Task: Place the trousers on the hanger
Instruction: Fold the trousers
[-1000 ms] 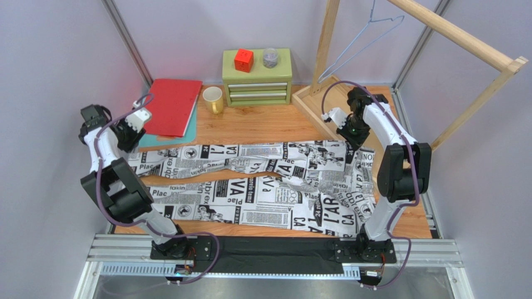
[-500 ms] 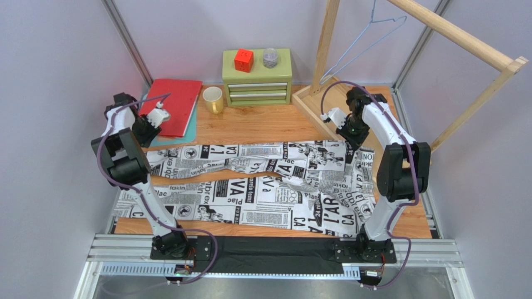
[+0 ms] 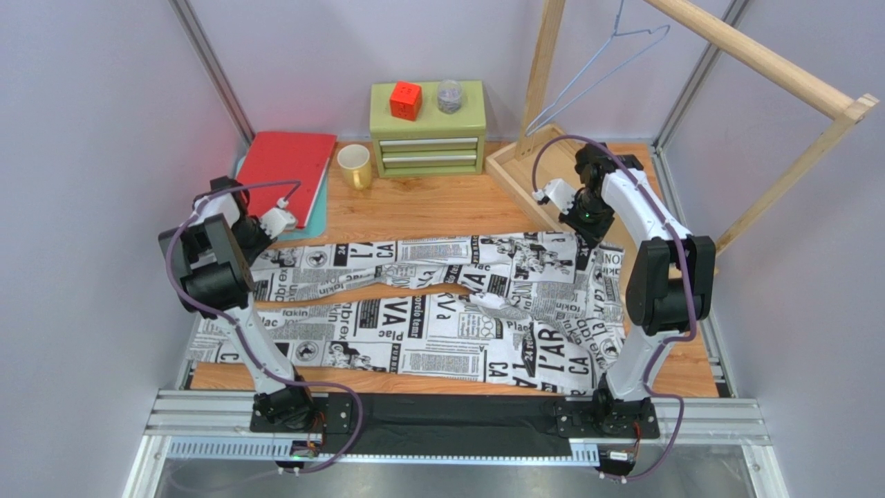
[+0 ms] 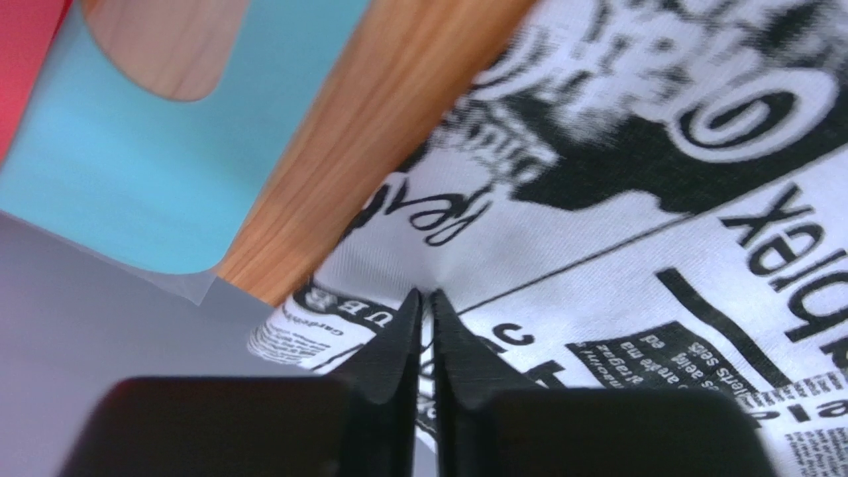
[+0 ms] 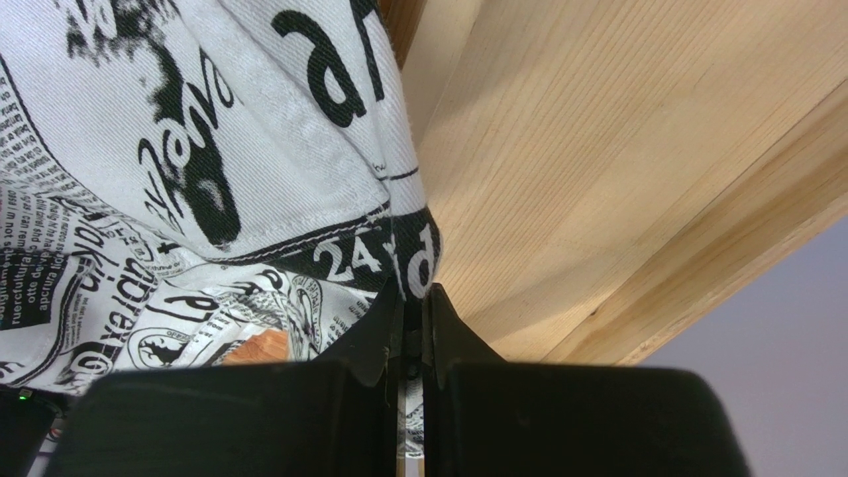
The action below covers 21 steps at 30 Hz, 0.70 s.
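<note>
Pinching trousers [image 3: 436, 311]: right pincer [image 5: 411, 298], apparently left pincer [image 4: 425, 298].

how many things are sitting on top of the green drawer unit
2: a red cube on the left side of its top, and a small clear jar to the right of it. Nothing else shows on the green drawer unit.

a wooden table top [image 3: 436, 213] fills a booth closed in by plain pale lilac-grey walls [image 3: 94, 114] with metal corner posts [image 3: 213, 67], under soft, even light. at the back edge stands a small green drawer chest [image 3: 428, 135]; to its right a light wooden rack frame [image 3: 769, 67] rises from the table's far right part, and an aluminium rail [image 3: 457, 425] runs along the near edge.
</note>
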Available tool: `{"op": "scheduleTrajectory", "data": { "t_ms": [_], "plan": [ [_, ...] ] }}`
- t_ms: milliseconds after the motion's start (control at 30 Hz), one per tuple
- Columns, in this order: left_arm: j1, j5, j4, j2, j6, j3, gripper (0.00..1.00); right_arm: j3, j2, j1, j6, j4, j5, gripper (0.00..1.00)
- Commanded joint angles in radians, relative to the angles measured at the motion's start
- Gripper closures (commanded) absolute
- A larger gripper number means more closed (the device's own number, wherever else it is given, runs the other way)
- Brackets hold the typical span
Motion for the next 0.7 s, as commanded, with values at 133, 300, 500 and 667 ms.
{"op": "scheduleTrajectory", "data": {
  "t_ms": [133,300,500,667],
  "plan": [
    [-0.031,0.203,-0.045,-0.195,0.027,-0.151,1.00,0.056,-0.001,-0.036,-0.054,0.024,0.078,1.00],
    [-0.034,0.078,-0.083,-0.192,0.113,-0.331,1.00,0.048,-0.003,-0.043,-0.068,0.025,0.077,1.00],
    [-0.021,0.096,-0.092,-0.229,0.036,-0.239,0.88,0.016,-0.021,-0.043,-0.098,0.034,0.074,1.00],
    [-0.017,0.165,-0.183,-0.201,0.001,0.023,0.59,0.015,-0.024,-0.045,-0.101,0.036,0.057,1.00]
  ]
}}
